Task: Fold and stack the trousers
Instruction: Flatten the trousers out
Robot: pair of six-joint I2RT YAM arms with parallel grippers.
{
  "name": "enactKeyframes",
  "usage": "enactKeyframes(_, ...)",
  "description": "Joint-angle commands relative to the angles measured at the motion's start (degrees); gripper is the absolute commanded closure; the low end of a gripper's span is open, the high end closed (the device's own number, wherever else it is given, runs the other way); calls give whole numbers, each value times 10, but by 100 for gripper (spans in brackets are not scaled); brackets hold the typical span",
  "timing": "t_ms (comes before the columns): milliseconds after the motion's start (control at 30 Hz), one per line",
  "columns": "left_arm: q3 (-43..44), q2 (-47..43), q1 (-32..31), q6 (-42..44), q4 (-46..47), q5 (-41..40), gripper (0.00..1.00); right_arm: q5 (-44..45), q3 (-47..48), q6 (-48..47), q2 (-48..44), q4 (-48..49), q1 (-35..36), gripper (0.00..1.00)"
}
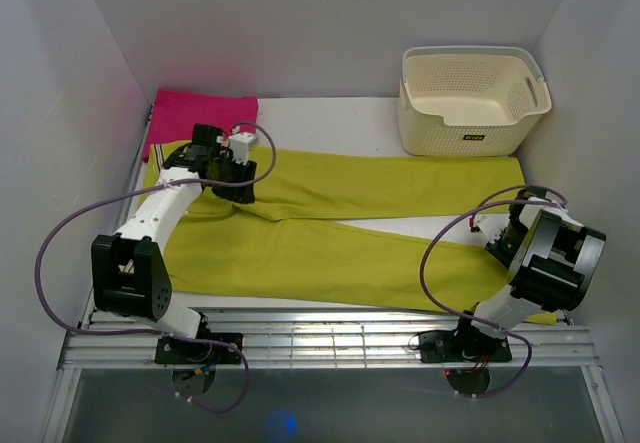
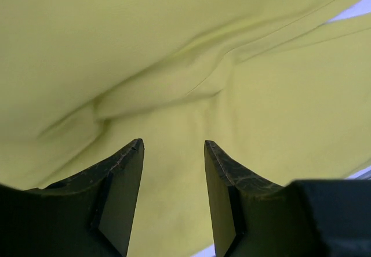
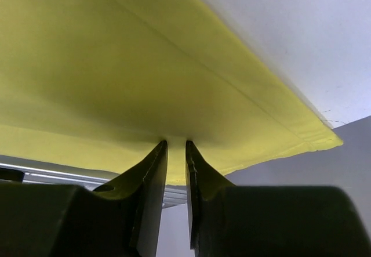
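Your left claw hangs wide over the yellow-green trousers spread on the table. Your right claw is narrow at a leg's edge; grip unclear.

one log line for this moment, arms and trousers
trousers: spread out, unfolded | left gripper: open, over crotch area | right gripper: jaws nearly together at near leg's hem end, grip unclear

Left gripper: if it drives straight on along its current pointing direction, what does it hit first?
The trousers. The left gripper, jaws open, points straight at the yellow-green cloth, at a raised fold just ahead of its tips. Nothing lies between; the gap looks small, but depth is unclear.
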Motion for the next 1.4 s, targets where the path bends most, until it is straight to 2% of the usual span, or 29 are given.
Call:
enactKeyframes(0, -54, -47, 104, 66, -90, 4, 43, -4, 8, 50, 36, 78, 31, 76)
enactKeyframes(67, -95, -65, 132, 95, -99, -2, 43, 0, 27, 70, 59, 100, 54, 77)
enactKeyframes(100, -108, -81, 171, 105, -99, -11, 43, 0, 35, 75, 66, 103, 61, 77)
enactKeyframes(233, -165, -97, 227, 135, -103, -29, 43, -8, 80, 113, 97, 102, 105, 79)
enactKeyframes(400, -225, -81, 304, 167, -77, -55, 45, -45, 150, 129, 90, 49, 134, 78)
enactKeyframes(533, -239, -48, 359, 187, -53, -84, 47, -85, 237, 150, 93, -4, 135, 71)
enactKeyframes(700, -243, -38, 402, 203, -50, -95, 49, -106, 301, 186, 127, -28, 145, 71)
enactKeyframes(1033, -279, -83, 427, 215, -62, -116, 50, -81, 282, 228, 216, 44, 160, 71)
enactKeyframes(1200, -232, -93, 436, 203, -89, -85, 49, -83, 207, 208, 201, 42, 163, 75)
enactKeyframes(1367, -161, -81, 436, 186, -103, -43, 48, -118, 159, 181, 140, 0, 163, 83)
